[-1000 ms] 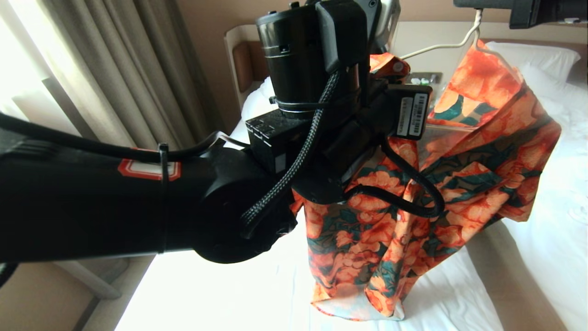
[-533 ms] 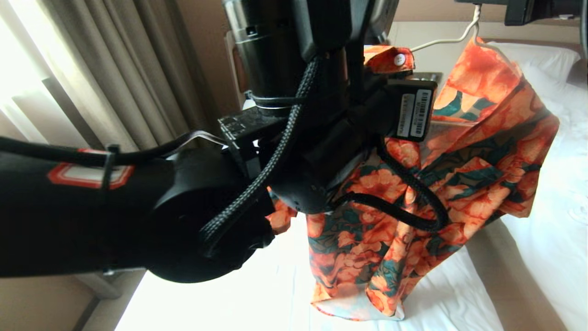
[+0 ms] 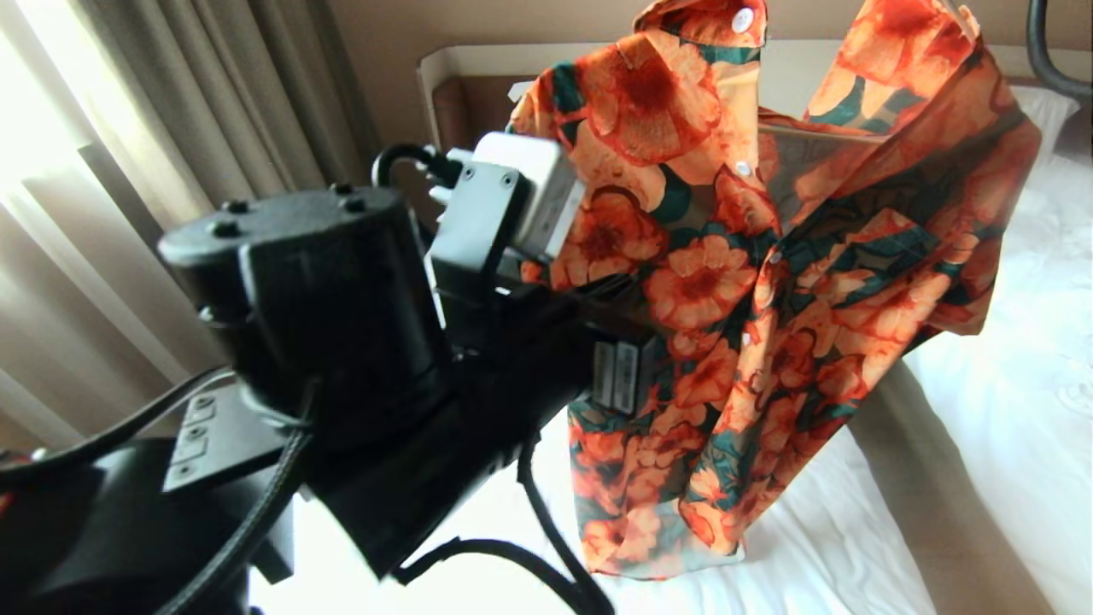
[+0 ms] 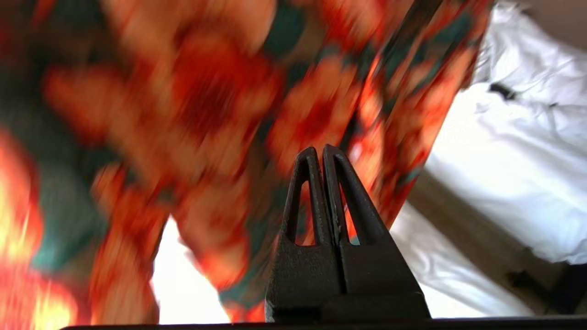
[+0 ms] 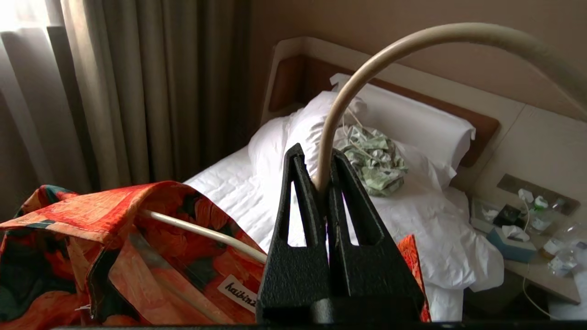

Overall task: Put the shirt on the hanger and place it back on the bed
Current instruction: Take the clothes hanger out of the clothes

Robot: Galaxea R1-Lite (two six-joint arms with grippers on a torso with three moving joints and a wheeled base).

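Note:
The shirt, orange flowers on dark green, hangs open-fronted in mid-air at the upper right of the head view, its hem just above a white sheet. Its collar and label lie right below my right gripper, which is shut on the stem of the cream hanger's hook. One hanger arm runs inside the shirt's shoulder. My left gripper is shut and empty, pointing at the shirt's front from close by. The bed with the bundled duvet lies to the right.
My left arm fills the lower left of the head view. Another white bed lies under the shirt, with pillows and a crumpled pale green garment. A brown floor gap separates the beds. Curtains hang left; a cluttered nightstand stands beyond.
My left arm has dropped down and back toward the lower left, uncovering the shirt's front. The shirt and hanger have risen, so the hook and right gripper have left the top of the head view.

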